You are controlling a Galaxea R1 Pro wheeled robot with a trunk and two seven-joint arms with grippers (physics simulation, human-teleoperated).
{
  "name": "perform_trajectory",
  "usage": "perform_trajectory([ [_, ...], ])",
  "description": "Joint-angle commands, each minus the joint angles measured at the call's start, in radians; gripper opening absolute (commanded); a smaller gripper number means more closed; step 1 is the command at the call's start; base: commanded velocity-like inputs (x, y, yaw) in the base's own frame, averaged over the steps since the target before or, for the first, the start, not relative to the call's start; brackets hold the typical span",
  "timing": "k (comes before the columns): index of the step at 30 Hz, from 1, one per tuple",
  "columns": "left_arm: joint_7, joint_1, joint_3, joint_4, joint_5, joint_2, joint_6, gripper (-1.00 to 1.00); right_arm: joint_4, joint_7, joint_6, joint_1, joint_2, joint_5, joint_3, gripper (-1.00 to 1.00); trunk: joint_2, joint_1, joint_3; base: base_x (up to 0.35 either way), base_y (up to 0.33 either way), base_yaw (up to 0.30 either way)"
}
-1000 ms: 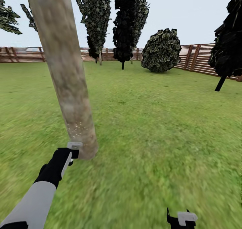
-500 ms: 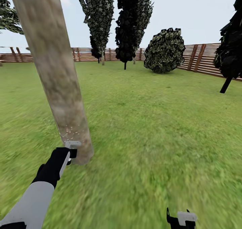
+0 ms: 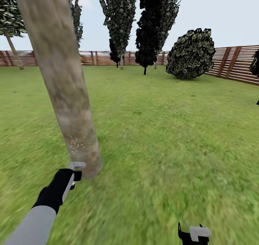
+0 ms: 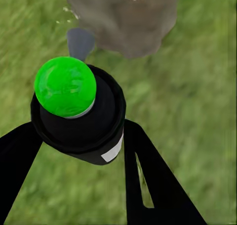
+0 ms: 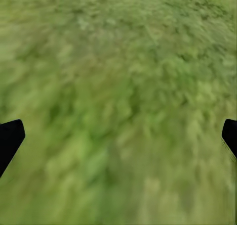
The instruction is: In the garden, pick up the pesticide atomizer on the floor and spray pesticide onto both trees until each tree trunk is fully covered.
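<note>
Your whole view has turned a little to the left, but your left gripper (image 4: pixel 79 136) still squeezes the small black spray bottle (image 4: pixel 81 113) by the thick grey-brown tree trunk (image 3: pixel 64 90) at the picture's left, so keep spraying its speckled bottom, while your right gripper (image 3: pixel 194 234) hangs open with nothing in it.

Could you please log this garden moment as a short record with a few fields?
left gripper: shut on the pesticide atomizer, which has a green top
aim: near the base of the tree trunk
trunk marks: fine white specks low down
right gripper: open, fingers apart over the grass
background: wooden fence, dark cypresses
</note>
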Motion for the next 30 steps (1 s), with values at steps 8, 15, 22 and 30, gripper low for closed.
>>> perform_trajectory([
  [8, -0.001, 0.023, 0.010, 0.001, -0.008, 0.030, -0.001, -1.00, 0.000, 0.000, 0.000, 0.000, 0.000, 0.000, 0.000, 1.00, 0.000, 0.000, 0.000, 0.175, -0.214, 0.001],
  [15, 0.001, 0.066, 0.019, 0.016, -0.002, 0.089, -0.013, -1.00, 0.000, 0.000, 0.000, 0.000, 0.000, 0.000, 0.000, 1.00, 0.000, 0.000, 0.000, 0.029, -0.048, 0.085],
  [22, 0.001, 0.068, 0.019, 0.060, 0.004, 0.033, -0.104, -1.00, 0.001, 0.000, 0.000, 0.000, 0.000, 0.000, 0.000, 1.00, 0.000, 0.000, 0.000, 0.000, -0.003, 0.271],
  [30, 0.003, 0.082, 0.032, 0.064, -0.003, 0.053, -0.110, -1.00, 0.000, 0.000, 0.000, 0.000, -0.002, 0.000, 0.000, 1.00, 0.000, 0.000, 0.000, 0.000, -0.229, 0.139],
])
